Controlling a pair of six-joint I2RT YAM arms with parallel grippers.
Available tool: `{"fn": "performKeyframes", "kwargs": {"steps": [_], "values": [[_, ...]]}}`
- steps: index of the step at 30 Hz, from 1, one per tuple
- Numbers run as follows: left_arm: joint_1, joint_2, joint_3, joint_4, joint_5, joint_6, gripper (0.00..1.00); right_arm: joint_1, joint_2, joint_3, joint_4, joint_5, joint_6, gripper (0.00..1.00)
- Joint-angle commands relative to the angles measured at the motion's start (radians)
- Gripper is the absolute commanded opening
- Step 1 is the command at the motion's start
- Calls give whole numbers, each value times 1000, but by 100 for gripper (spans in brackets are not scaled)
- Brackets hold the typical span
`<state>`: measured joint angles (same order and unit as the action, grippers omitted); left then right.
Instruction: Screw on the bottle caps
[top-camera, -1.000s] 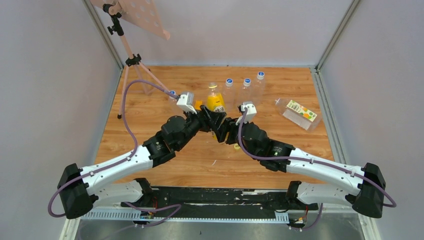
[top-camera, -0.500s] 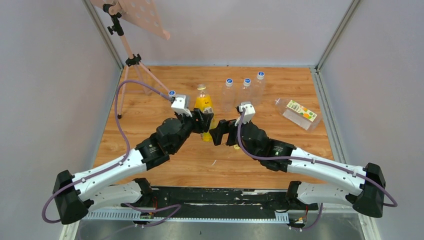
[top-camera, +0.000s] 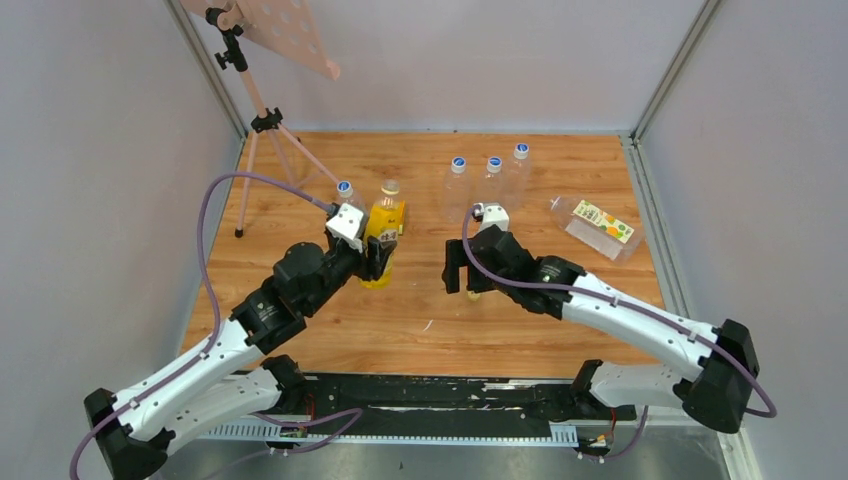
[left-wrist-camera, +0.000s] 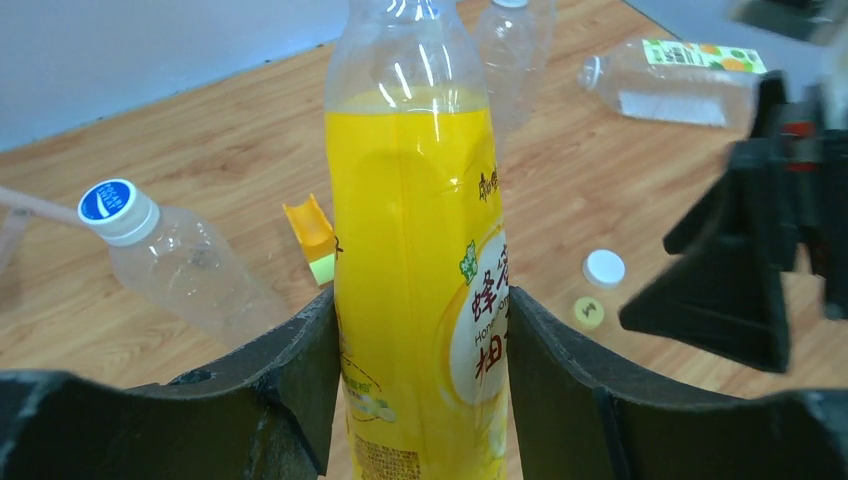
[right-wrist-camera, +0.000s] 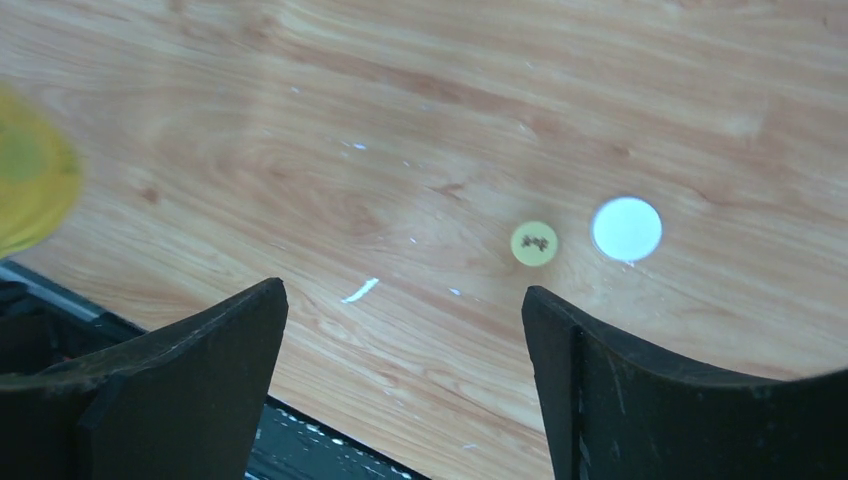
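Observation:
My left gripper (left-wrist-camera: 420, 302) is shut on the yellow bottle (left-wrist-camera: 415, 200), which is held up in the air left of the table's middle (top-camera: 384, 222); its neck looks bare. A yellow cap (right-wrist-camera: 534, 243) and a white cap (right-wrist-camera: 626, 228) lie flat on the wood side by side, and both show in the left wrist view, white cap (left-wrist-camera: 604, 267) beyond yellow cap (left-wrist-camera: 588, 311). My right gripper (right-wrist-camera: 400, 300) hangs open well above the table, with both caps a little past its right finger. In the top view the right gripper (top-camera: 458, 268) is a hand's width right of the yellow bottle.
Three clear blue-capped bottles (top-camera: 490, 180) stand at the back. Another blue-capped clear bottle (left-wrist-camera: 170, 265) is just left of the yellow one. A wide labelled bottle (top-camera: 597, 225) lies at the back right. An orange-green block (left-wrist-camera: 312, 235) sits behind the yellow bottle. A tripod (top-camera: 262, 122) stands back left.
The right gripper opened, let go of the yellow bottle and drew back right, now pointing down by the caps. The left arm carried the bottle leftward.

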<state>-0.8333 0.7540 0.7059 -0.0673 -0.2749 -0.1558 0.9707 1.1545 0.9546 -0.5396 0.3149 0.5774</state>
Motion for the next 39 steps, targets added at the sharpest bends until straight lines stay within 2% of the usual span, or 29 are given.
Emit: {"fn": "performKeyframes", "kwargs": {"steps": [1,5,9,15,24,33,39], "values": [[2,-66,11,-52,137,152,49,-62,102,37,-115,-118,49,85],[2,-122,-4,-49,166,221,49,-99,214,47,-117,-147,78,76],[2,-161,-1,-74,170,270,53,-122,318,66,-127,-127,98,70],[2,-177,28,-152,159,325,54,-161,415,85,-133,-121,111,62],[2,-174,53,-252,219,370,47,-206,504,108,-110,-136,88,56],[2,-212,3,-229,257,438,45,-241,575,120,-81,-172,94,53],[2,-210,3,-233,257,417,43,-246,594,124,-82,-176,108,50]]}}
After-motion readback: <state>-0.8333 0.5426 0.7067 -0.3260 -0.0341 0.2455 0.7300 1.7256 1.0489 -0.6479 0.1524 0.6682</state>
